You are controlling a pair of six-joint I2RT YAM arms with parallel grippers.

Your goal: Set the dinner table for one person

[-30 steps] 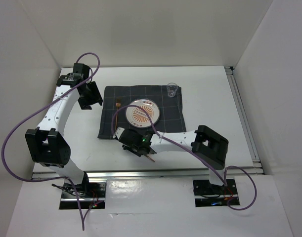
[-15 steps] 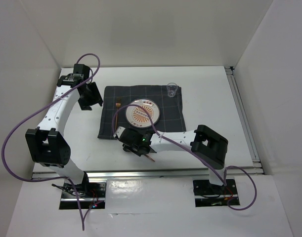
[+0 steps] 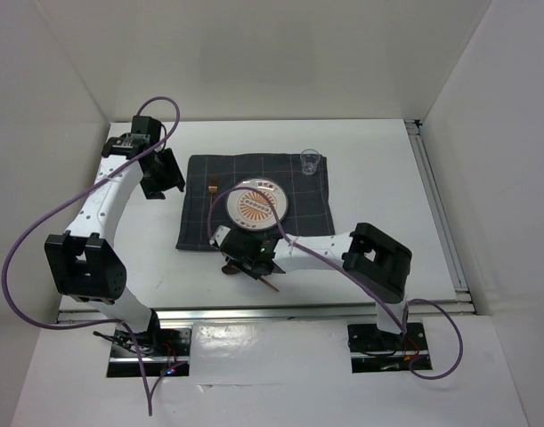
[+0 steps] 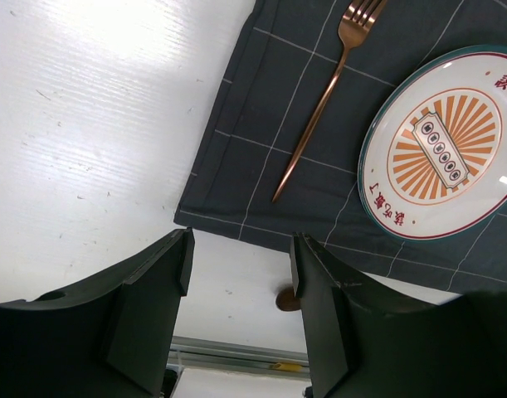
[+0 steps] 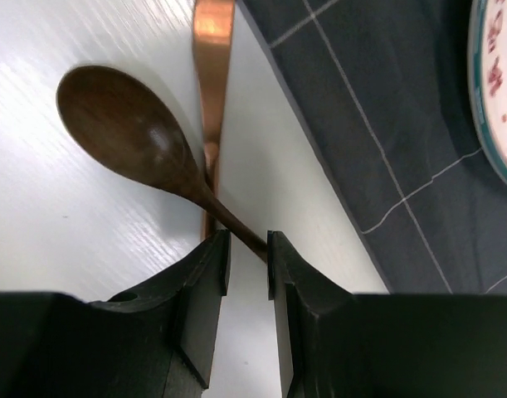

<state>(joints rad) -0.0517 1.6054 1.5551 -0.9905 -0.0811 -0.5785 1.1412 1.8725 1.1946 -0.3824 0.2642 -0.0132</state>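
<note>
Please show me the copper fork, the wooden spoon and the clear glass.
Slim copper-coloured metal fork [image 4: 311, 120]: left wrist view, middle of its handle.
Dark brown wooden spoon [image 5: 124, 128]: right wrist view, centre of its bowl.
Small clear glass cup [image 3: 311, 162]: top external view, its side wall.

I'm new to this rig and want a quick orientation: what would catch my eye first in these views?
The bright plate with its orange sunburst stands out, lying on the dark checked cloth in the middle of the white dinner table. Next comes the right gripper at the cloth's near edge, its fingers straddling the handle of a dark wooden spoon that crosses a copper utensil on the white tabletop.
</note>
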